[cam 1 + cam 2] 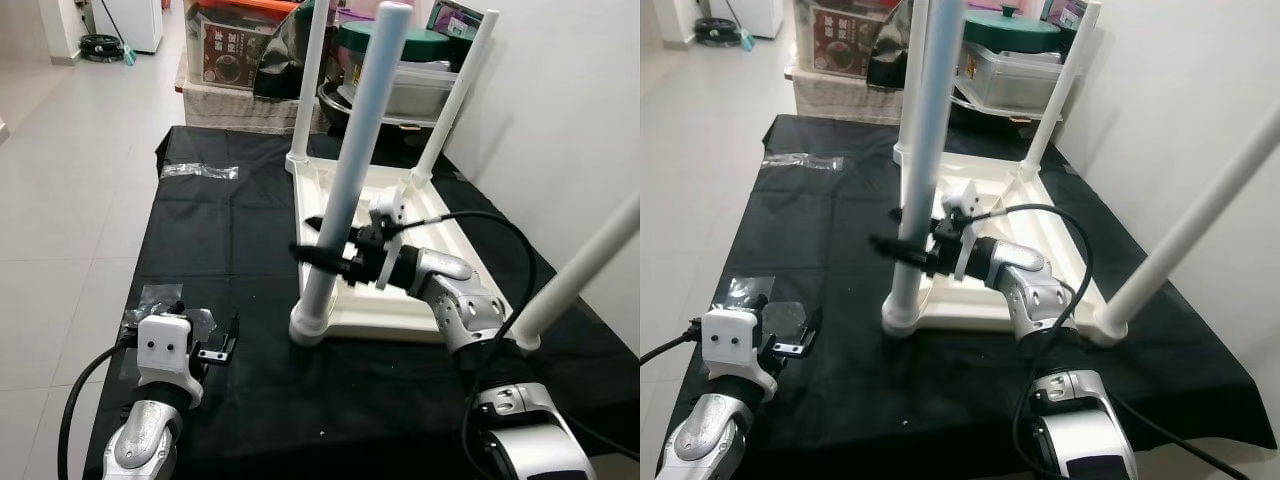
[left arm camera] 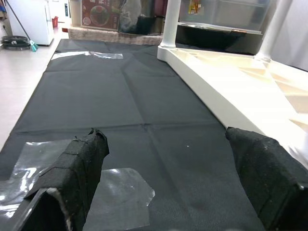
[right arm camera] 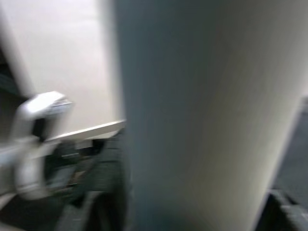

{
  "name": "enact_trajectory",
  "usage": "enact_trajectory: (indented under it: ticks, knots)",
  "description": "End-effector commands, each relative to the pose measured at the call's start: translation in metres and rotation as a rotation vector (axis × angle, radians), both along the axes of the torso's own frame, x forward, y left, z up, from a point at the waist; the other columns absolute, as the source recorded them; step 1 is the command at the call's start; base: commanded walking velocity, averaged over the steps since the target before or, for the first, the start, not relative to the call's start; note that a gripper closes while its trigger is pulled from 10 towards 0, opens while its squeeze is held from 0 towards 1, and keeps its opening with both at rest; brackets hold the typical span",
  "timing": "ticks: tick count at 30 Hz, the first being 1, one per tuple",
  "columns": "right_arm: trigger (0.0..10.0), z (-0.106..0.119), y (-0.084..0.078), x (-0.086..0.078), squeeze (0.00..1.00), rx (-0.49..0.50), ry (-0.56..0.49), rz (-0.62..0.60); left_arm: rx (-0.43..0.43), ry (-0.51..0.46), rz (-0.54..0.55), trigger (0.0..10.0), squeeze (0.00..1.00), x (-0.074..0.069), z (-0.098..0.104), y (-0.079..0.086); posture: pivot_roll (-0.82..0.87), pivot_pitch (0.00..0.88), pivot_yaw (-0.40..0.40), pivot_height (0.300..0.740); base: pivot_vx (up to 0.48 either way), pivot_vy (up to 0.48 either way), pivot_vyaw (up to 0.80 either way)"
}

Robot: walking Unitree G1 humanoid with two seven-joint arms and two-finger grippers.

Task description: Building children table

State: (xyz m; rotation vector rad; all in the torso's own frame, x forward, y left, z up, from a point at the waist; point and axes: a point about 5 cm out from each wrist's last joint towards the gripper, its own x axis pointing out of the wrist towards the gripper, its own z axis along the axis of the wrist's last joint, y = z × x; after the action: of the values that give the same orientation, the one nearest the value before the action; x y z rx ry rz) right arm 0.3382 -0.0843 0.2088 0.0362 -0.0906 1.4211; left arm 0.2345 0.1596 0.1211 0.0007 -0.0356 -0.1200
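A white children's table (image 1: 446, 238) lies upside down on the black-covered worktop (image 1: 230, 240), with its legs pointing up. My right gripper (image 1: 312, 240) is open around the near-left leg (image 1: 355, 150), low on the leg, one black finger on each side. That leg (image 3: 202, 115) looms close and blurred in the right wrist view. The other legs stand at the far left (image 1: 312, 75), far right (image 1: 455, 95) and near right (image 1: 585, 265). My left gripper (image 2: 173, 168) is held open above the cloth at the near left, left of the table, holding nothing.
Clear plastic wrappers lie by the left gripper (image 2: 120, 192) and at the worktop's far left (image 1: 200, 171). Boxes and pots (image 1: 400, 70) crowd the far end. A white wall (image 1: 560, 100) runs along the right, and tiled floor (image 1: 70, 180) lies to the left.
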Motion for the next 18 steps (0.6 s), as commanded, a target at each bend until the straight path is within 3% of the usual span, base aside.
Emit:
enact_trajectory:
  ticks: [1, 4, 5, 7, 8, 9, 10, 11, 12, 13, 14, 15, 17, 18]
  knots:
    - [0.0, -0.007, 0.016, -0.015, 0.00, 0.002, 0.016, 0.178, 0.000, 0.001, 0.000, 10.0, 0.00, -0.001, -0.002, -0.002, 0.14, 0.000, -0.220, 0.740, 0.000, 0.000, 0.00]
    - [0.0, -0.007, 0.016, -0.016, 0.00, 0.006, 0.021, 0.187, 0.000, 0.001, 0.000, 10.0, 0.00, -0.001, -0.002, -0.002, 0.14, 0.000, -0.220, 0.740, 0.000, 0.000, 0.00]
    - [0.0, -0.016, 0.020, 0.005, 0.00, -0.011, 0.051, -0.124, -0.001, 0.003, -0.002, 10.0, 0.00, -0.001, -0.002, -0.002, 0.13, 0.000, -0.211, 0.740, 0.000, 0.000, 0.00]
    - [0.0, -0.027, 0.015, 0.024, 0.00, -0.057, 0.091, -0.463, -0.002, 0.005, -0.006, 10.0, 0.00, -0.002, -0.003, -0.003, 0.13, 0.000, -0.211, 0.740, 0.000, 0.000, 0.00]
    - [0.0, -0.027, 0.015, 0.024, 0.00, -0.057, 0.091, -0.463, -0.002, 0.005, -0.006, 10.0, 0.00, -0.002, -0.003, -0.003, 0.13, 0.000, -0.211, 0.740, 0.000, 0.000, 0.00]
    - [0.0, -0.031, 0.011, 0.029, 0.00, -0.082, 0.104, -0.570, -0.003, 0.006, -0.007, 10.0, 0.00, -0.002, -0.003, -0.003, 0.12, 0.000, -0.206, 0.740, 0.000, 0.000, 0.00]
    - [0.0, -0.042, -0.005, 0.039, 0.00, -0.151, 0.163, -0.824, -0.003, 0.007, -0.008, 10.0, 0.00, -0.002, -0.003, -0.003, 0.12, 0.000, -0.201, 0.740, 0.000, 0.000, 0.00]
    - [0.0, -0.042, -0.005, 0.039, 0.00, -0.151, 0.163, -0.824, -0.003, 0.007, -0.008, 10.0, 0.00, -0.002, -0.003, -0.003, 0.12, 0.000, -0.201, 0.740, 0.000, 0.000, 0.00]
    - [0.0, -0.050, -0.021, 0.044, 0.00, -0.208, 0.193, -1.030, -0.004, 0.008, -0.009, 10.0, 0.00, -0.002, -0.004, -0.003, 0.12, 0.000, -0.201, 0.740, 0.000, 0.000, 0.00]
    - [0.0, -0.050, -0.021, 0.044, 0.00, -0.208, 0.193, -1.030, -0.004, 0.008, -0.009, 10.0, 0.00, -0.002, -0.004, -0.003, 0.12, 0.000, -0.201, 0.740, 0.000, 0.000, 0.00]
    - [0.0, -0.056, -0.042, 0.044, 0.00, -0.219, 0.228, -1.254, -0.006, 0.009, -0.009, 10.0, 0.00, -0.003, -0.004, -0.002, 0.11, 0.000, -0.196, 0.740, 0.000, 0.000, 0.00]
    - [0.0, -0.056, -0.042, 0.044, 0.00, -0.219, 0.228, -1.254, -0.006, 0.009, -0.009, 10.0, 0.00, -0.003, -0.004, -0.002, 0.11, 0.000, -0.196, 0.740, 0.000, 0.000, 0.00]
    - [0.0, -0.056, -0.071, 0.032, 0.00, -0.218, 0.189, -1.554, -0.009, 0.010, -0.008, 10.0, 0.00, -0.003, -0.004, -0.002, 0.11, 0.000, -0.190, 0.740, 0.000, 0.000, 0.00]
    - [0.0, -0.056, -0.071, 0.032, 0.00, -0.218, 0.189, -1.554, -0.009, 0.010, -0.008, 10.0, 0.00, -0.003, -0.004, -0.002, 0.11, 0.000, -0.190, 0.740, 0.000, 0.000, 0.00]
